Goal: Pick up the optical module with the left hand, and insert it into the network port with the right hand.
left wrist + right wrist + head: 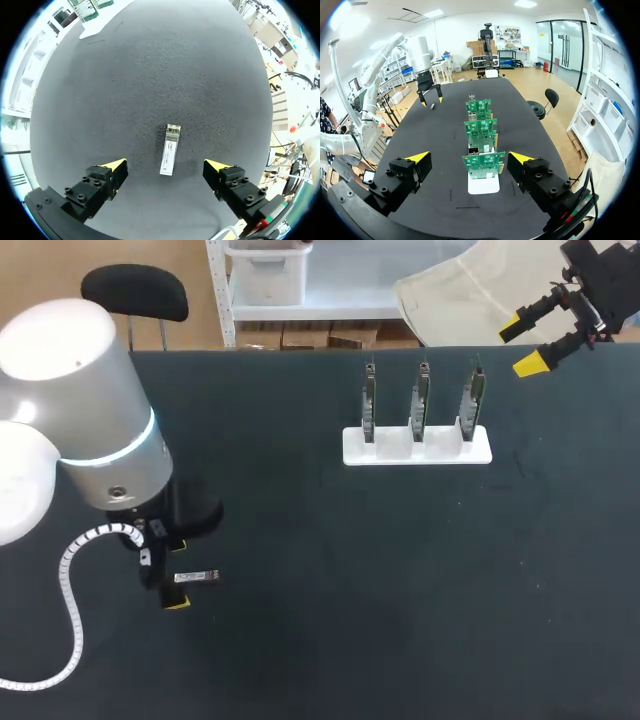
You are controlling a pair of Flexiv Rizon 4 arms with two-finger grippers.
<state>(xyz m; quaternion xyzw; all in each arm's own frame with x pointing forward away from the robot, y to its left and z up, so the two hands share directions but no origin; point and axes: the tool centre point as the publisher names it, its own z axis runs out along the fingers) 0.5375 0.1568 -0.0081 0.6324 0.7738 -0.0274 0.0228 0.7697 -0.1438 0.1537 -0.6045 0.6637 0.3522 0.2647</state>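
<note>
The left gripper [165, 165] and right gripper [468, 157] have jaws apart. The left should descend centred on the optical module [170, 150], clamping its long sides.

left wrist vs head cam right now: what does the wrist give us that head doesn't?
Left wrist only: a clear view of the optical module lying flat between the left gripper's fingertips, touching neither. Head only: the right gripper, open, by the far right edge of the table, and all three circuit boards upright in the white stand; the wrist catches just a corner of that. Both: both yellow fingertips of the left gripper, spread wide, and the module on the table at the left gripper.
</note>
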